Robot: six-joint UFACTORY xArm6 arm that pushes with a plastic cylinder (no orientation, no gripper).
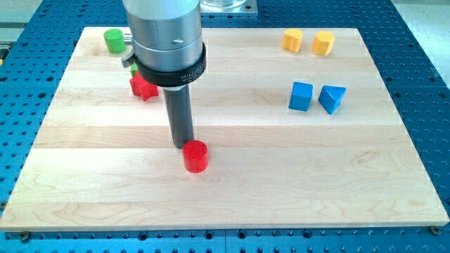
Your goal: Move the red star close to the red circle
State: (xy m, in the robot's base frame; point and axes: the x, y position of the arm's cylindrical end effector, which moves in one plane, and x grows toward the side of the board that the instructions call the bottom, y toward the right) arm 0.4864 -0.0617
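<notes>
My tip (184,145), a bare rod holding nothing, stood touching the red circle (195,156) just below-right of it, while the red star (143,87) sat up-left, well apart; any push from there risked shoving the circle away.

Wooden board (281,183) on blue perforated table (422,84). Green cylinder (113,39) at board's top-left corner; 2nd green block (133,70) just right & below it, mostly hidden, shape unclear. Two yellow blocks top right, side by side: left one (292,40), right one (323,43). Below them blue cube (301,96) w/ blue triangular block (332,98) just beside, on its right.
</notes>
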